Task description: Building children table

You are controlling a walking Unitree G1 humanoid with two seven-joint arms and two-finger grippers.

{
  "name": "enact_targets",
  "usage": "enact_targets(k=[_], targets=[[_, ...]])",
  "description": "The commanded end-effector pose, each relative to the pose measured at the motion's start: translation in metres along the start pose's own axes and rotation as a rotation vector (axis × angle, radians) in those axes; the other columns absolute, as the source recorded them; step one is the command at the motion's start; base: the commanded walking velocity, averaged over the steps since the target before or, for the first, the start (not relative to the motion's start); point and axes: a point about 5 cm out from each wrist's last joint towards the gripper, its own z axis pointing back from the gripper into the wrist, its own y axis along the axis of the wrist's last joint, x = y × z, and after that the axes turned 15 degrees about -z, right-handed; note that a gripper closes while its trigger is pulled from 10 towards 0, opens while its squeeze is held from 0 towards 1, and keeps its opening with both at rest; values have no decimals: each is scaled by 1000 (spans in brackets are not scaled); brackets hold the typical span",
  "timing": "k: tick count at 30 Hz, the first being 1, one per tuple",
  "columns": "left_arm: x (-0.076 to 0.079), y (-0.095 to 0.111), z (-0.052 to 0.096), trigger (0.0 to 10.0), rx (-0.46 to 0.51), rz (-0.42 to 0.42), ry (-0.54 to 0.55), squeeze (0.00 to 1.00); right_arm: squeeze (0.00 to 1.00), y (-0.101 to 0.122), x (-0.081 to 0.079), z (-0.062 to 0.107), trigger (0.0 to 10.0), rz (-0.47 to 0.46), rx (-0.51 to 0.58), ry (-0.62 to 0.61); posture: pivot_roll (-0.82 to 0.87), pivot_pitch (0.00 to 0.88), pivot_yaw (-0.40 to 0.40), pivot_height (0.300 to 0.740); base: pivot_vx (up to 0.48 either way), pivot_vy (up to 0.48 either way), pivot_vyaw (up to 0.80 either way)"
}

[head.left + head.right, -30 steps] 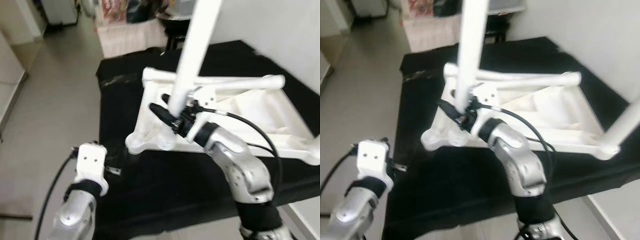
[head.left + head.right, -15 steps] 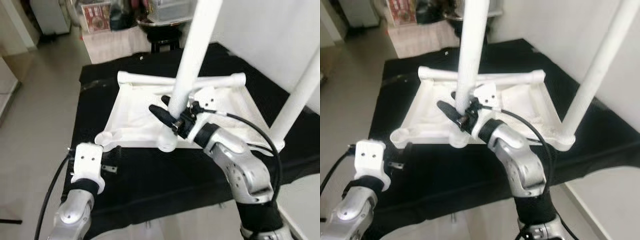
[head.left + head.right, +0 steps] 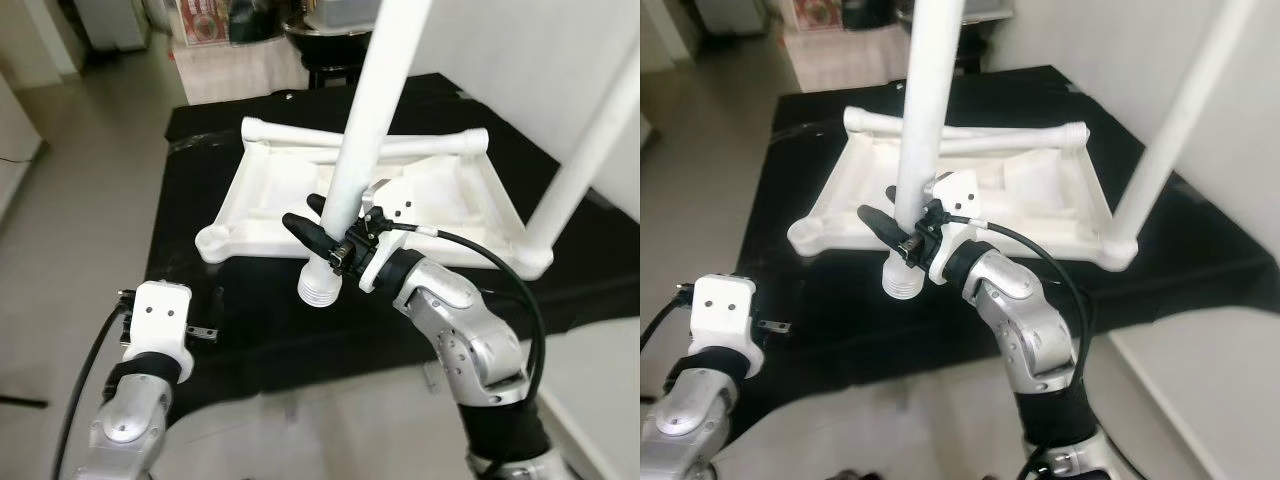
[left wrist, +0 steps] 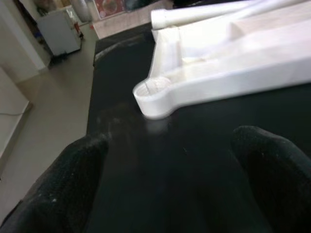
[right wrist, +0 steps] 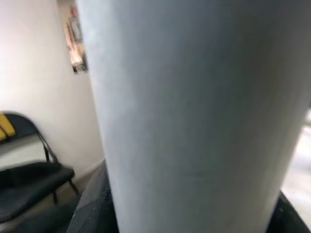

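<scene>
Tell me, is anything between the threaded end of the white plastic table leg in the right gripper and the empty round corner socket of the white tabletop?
Nothing visible is. The white plastic table leg, clamped in the right gripper, hangs with its threaded end above bare black cloth. The empty round corner socket lies apart toward the robot's left, unobstructed.

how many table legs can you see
4: one leg in the right gripper, threaded end above the black cloth; one upright in the tabletop's right corner; two lying along its far edge.
</scene>
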Motion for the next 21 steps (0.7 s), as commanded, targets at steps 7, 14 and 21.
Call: enact_targets(k=[7,14,21], targets=[[-4,1,-1,10000,20,-15,-1,0,0,-5,11,5,10000,21,-13,-91,-79,80,23,740,0,0,0],[-6,-4,1,10000,3,-28,-7,0,0,-23,33,17,10000,63,-93,-245,-80,79,24,740,0,0,0],[-8,-21,11,10000,-50,-45,9,0,0,-53,40,37,10000,92,-160,-392,-83,96,17,740,0,0,0]])
